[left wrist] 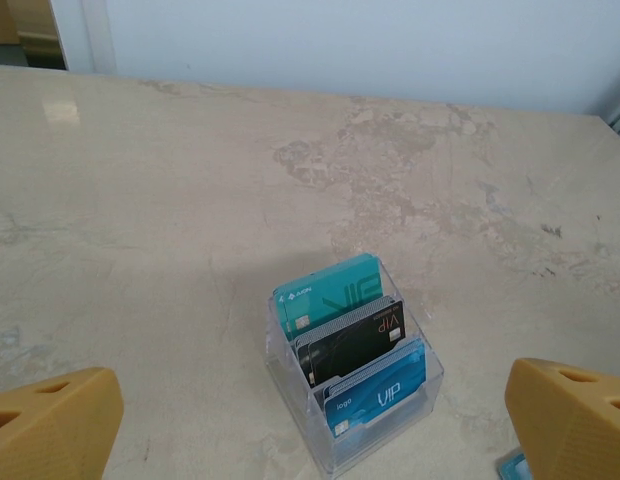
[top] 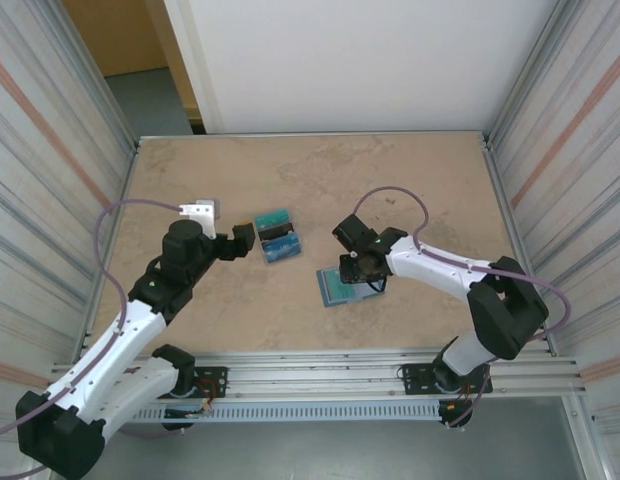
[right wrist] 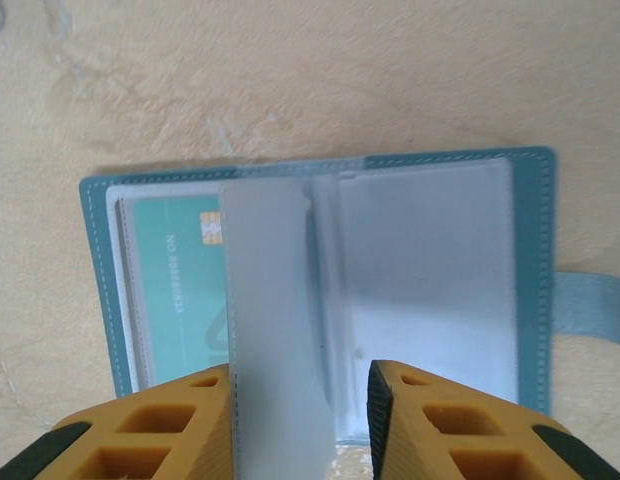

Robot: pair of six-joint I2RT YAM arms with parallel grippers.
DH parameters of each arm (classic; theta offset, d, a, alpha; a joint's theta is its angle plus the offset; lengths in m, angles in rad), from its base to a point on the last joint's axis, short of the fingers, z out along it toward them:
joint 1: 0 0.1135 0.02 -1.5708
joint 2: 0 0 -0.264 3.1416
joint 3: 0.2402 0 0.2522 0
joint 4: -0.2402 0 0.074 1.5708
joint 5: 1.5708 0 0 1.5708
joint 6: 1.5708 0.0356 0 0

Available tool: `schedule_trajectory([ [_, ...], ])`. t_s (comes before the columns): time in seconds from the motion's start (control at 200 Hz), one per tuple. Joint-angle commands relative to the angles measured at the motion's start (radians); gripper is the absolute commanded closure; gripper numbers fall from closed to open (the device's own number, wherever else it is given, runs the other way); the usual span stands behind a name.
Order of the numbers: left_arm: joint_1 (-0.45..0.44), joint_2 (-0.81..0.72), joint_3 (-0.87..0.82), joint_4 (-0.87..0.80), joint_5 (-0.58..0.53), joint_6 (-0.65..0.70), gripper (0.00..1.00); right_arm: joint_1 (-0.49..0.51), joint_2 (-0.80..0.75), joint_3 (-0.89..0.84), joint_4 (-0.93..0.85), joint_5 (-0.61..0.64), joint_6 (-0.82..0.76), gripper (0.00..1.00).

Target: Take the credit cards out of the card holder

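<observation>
Right wrist, card in the holder: a teal-green credit card point(right wrist: 175, 290) sits in the left-hand pocket of the card holder point(right wrist: 430, 280), under clear plastic, with its chip toward the fold.
Card holder: steel-blue and spread open flat on the table point(right wrist: 290, 70), with the closing tab sticking out to the right. In the top external view it lies near the middle of the table, directly under the right wrist.
Sleeve leaf: a frosted plastic leaf point(right wrist: 275, 300) rises from the fold and runs down between the right fingers, covering the card's inner edge.
Right gripper point(right wrist: 300, 400): the jaws are partly open, one on each side of the leaf. From this angle I cannot tell whether either pad presses on it. Nothing else is between them.
Step in hand (judged): clear the leaf off the pocket so the teal-green card can be reached.
Doing it well: turn the leaf over slowly, because the holder looks soft and light and would likely lift or skid. Then slide the card out along the pocket's mouth rather than prying it upward.
Clear stand point(left wrist: 290, 380): holds a teal card point(left wrist: 330, 297), a black card point(left wrist: 352, 340) and a blue card point(left wrist: 380, 395) upright, near the holder on its left.
Left gripper point(top: 242, 240): the jaws are wide apart and empty, just short of the stand. It is free to pin the holder if needed.
</observation>
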Motion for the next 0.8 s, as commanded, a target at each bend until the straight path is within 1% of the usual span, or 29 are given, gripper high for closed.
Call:
schedule_trajectory([
  [0.0, -0.040, 0.011, 0.039, -0.014, -0.071, 0.039, 0.01, -0.029, -0.038, -0.028, -0.034, 0.025, -0.010, 0.63],
  [0.14, -0.115, 0.046, 0.053, -0.014, -0.131, 0.049, 0.01, -0.069, -0.037, -0.065, -0.016, 0.028, -0.027, 0.64],
  [0.381, -0.251, 0.136, 0.058, 0.013, -0.211, 0.040, 0.01, -0.162, -0.031, -0.125, 0.047, -0.020, -0.055, 0.67],
  [0.616, -0.377, 0.248, 0.079, 0.034, -0.286, 0.009, 0.01, -0.172, -0.004, -0.149, 0.054, 0.001, -0.055, 0.68],
  [0.707, -0.409, 0.283, 0.086, 0.054, -0.286, -0.009, 0.01, -0.173, -0.017, -0.145, 0.041, 0.005, -0.051, 0.69],
  [0.797, -0.429, 0.314, 0.083, 0.086, -0.261, -0.025, 0.01, -0.172, -0.060, -0.140, 0.027, 0.010, -0.053, 0.69],
])
